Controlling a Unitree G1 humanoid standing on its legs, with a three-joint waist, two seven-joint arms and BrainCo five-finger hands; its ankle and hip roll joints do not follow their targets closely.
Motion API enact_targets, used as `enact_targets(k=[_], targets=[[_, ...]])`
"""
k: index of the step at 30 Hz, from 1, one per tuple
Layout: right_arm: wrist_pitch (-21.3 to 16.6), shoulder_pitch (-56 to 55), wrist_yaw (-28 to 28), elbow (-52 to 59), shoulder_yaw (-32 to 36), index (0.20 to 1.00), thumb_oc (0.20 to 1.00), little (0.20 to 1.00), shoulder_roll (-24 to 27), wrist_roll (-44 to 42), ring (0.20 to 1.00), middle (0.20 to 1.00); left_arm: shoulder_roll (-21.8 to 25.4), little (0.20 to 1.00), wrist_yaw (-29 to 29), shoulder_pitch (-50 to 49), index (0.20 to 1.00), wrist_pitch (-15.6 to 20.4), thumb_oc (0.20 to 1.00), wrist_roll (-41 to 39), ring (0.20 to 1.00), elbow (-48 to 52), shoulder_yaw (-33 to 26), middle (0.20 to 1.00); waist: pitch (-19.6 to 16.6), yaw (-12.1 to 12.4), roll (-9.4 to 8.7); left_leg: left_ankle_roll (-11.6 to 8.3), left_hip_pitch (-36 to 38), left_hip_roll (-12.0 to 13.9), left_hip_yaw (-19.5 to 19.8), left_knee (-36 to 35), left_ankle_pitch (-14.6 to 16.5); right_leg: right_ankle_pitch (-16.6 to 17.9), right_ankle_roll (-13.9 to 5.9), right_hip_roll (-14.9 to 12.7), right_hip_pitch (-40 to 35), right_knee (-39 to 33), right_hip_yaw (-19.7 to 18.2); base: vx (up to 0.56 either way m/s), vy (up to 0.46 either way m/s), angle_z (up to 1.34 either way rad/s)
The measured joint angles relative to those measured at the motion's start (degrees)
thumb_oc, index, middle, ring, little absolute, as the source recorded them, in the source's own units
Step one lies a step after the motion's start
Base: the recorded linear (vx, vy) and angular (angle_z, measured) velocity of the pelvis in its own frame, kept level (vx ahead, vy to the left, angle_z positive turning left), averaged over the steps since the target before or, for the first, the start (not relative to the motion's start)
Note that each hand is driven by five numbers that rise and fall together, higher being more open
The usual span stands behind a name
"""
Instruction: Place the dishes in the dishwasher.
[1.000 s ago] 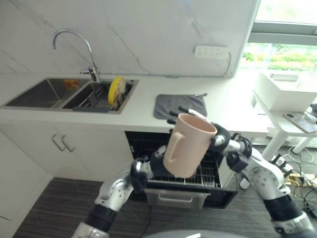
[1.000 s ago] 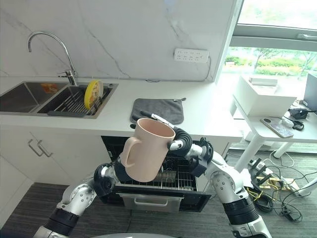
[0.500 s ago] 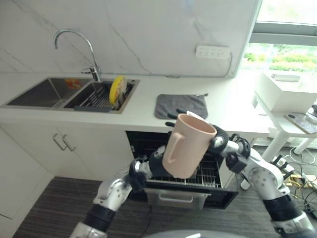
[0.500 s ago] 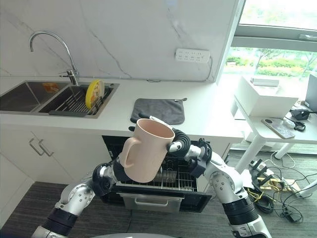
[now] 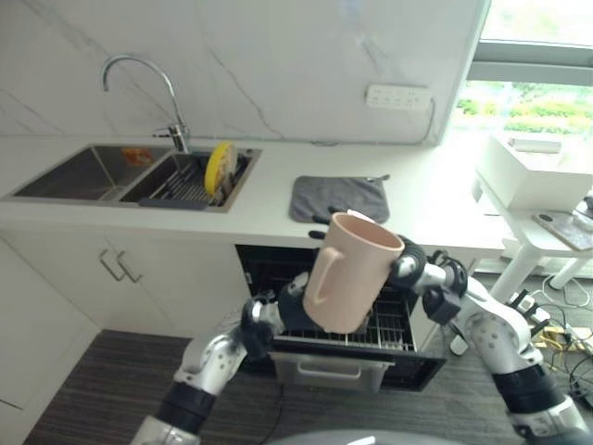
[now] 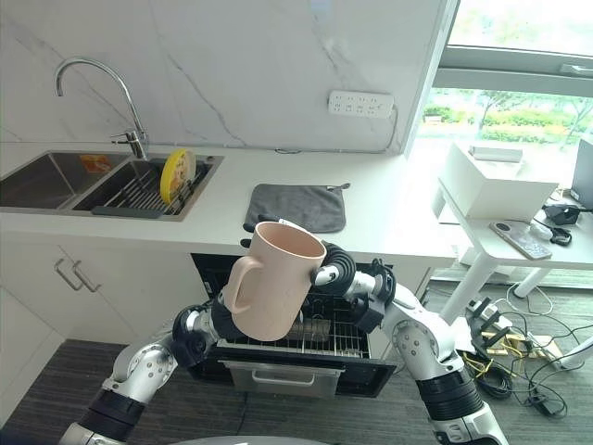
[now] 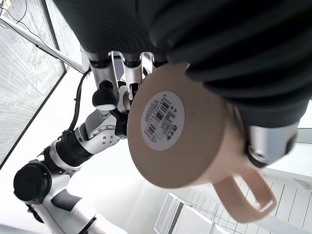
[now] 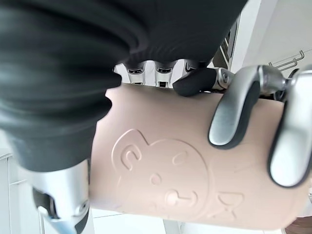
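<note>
With my right hand (image 5: 405, 262) open beside it, my left hand stays curled round the pink mug (image 5: 350, 271) (barely moved this past second), tilted above the open dishwasher rack (image 5: 389, 326); lowering remains.

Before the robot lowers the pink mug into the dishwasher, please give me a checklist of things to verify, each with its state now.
1. Right hand holds the pink mug: no, its fingers are open behind the mug.
2. Left hand supports the mug: ok, its fingers are curled round the mug.
3. Mug attitude: not ok for racking yet, it is tilted with the mouth up and the handle toward the robot's left.
4. Dishwasher rack is pulled out under the mug: ok.
5. Free slot in the rack below the mug: cannot tell, the mug and hands hide most of it.
</note>
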State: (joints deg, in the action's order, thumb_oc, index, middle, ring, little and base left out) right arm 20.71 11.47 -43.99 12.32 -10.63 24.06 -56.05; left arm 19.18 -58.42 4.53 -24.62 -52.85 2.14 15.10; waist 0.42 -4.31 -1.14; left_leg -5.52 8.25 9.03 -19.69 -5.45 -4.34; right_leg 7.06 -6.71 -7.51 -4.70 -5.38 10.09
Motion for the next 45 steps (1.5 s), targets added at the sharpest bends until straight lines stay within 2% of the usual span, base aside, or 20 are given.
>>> enact_targets(k=[12, 29, 37, 45], targets=[[1.4, 0.0, -0.5, 0.0, -0.6, 1.0, 1.0, 1.0, 0.0, 3.2, 1.0, 1.0, -0.2, 0.2, -0.2, 0.0, 0.2, 0.8, 0.2, 0.0, 0.2, 0.0, -1.2, 0.2, 0.0, 0.0, -0.03, 0.0, 0.0, 0.0, 0.0, 0.0, 0.0, 0.0, 0.0, 0.0, 0.0, 0.0, 0.0, 0.0, 0.0, 0.0], [1.5, 0.0, -0.5, 0.0, -0.7, 1.0, 1.0, 1.0, -0.6, 2.9, 1.0, 1.0, -0.6, 0.2, -0.8, -0.1, 0.2, 0.8, 0.2, 0.0, 0.2, 0.0, -1.3, 0.2, 0.0, 0.1, -0.02, 0.0, 0.0, 0.0, 0.0, 0.0, 0.0, 0.0, 0.0, 0.0, 0.0, 0.0, 0.0, 0.0, 0.0, 0.0], [5.0, 0.0, -0.4, 0.0, -0.5, 1.0, 1.0, 1.0, -1.9, -0.3, 1.0, 1.0, -0.7, 0.2, -2.7, -0.1, 0.2, 1.0, 0.2, 0.0, 0.2, 0.1, -1.3, 0.2, 0.0, 0.2, 0.02, 0.0, 0.0, 0.0, 0.0, 0.0, 0.0, 0.0, 0.0, 0.0, 0.0, 0.0, 0.0, 0.0, 0.0, 0.0], [6.2, 0.0, -0.4, 0.0, -0.5, 1.0, 1.0, 1.0, -1.8, -0.3, 1.0, 1.0, -0.7, 0.2, -2.7, -1.0, 0.2, 1.1, 0.2, 0.0, 0.2, 0.2, -1.2, 0.2, -0.1, 0.2, 0.17, -0.27, 0.3, 0.0, 0.0, 0.0, 0.2, 0.0, 0.03, 0.0, 0.0, 0.0, 0.0, 0.0, 0.0, 0.0]])
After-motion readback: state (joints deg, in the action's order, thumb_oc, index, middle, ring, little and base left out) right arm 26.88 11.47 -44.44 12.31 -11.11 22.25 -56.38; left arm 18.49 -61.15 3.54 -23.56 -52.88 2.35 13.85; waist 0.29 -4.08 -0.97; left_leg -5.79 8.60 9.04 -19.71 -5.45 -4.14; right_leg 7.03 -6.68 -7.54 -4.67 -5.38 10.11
